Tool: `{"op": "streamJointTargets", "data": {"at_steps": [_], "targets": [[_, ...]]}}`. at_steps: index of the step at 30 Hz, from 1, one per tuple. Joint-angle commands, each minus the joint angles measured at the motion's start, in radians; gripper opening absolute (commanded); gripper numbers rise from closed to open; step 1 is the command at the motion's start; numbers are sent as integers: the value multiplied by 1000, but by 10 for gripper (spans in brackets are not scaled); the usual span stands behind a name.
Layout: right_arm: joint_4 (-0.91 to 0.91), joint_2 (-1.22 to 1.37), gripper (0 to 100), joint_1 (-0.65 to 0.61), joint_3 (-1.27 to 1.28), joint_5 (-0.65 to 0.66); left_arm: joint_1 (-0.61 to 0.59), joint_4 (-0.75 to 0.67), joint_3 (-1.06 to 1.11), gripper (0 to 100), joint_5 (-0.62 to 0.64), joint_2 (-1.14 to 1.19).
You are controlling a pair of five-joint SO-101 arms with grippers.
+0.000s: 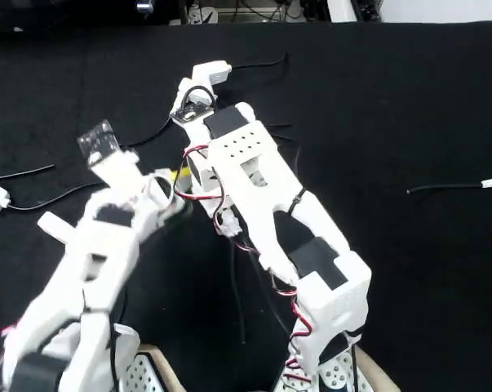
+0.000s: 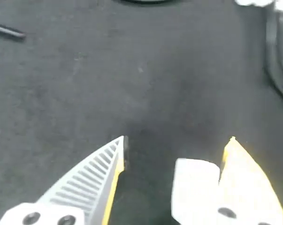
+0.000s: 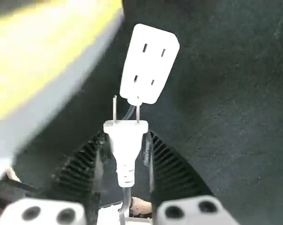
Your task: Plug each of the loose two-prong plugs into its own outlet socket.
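Clamping a two-prong plug, the right gripper points the prongs at the end of the white outlet block, far centre. Its slots face away from them, so pushing may merely shove the loose block. To the left, the left gripper hangs open.

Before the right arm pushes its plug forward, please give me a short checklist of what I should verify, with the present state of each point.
1. Plug gripped firmly: ok. The right claw is shut on the white plug.
2. Prongs face the outlet block: ok.
3. Prongs lined up with a slot pair: not ok. The plug sits off to one side of the slots.
4. Prongs straight: ok. Both look parallel.
5. Left claw free to help: ok. It is open and holds nothing.
6. Outlet block held steady against the push: cannot tell.
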Motion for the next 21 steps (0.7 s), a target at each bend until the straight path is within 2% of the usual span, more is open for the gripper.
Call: {"op": "streamJointTargets", "data": {"at_steps": [1, 5, 8, 14, 21], "targets": [[15, -61, 14, -17, -19, 5, 39, -146, 154, 332, -38, -238], [32, -82, 14, -17, -28, 35, 111, -327, 346, 332, -117, -396], [32, -119, 15, -44, -27, 41, 136, -402, 435, 330, -158, -474], [35, -186, 15, -107, -27, 32, 139, -410, 438, 330, -163, -448], [38, -193, 15, -94, -27, 38, 156, -408, 369, 330, -164, -307]]}}
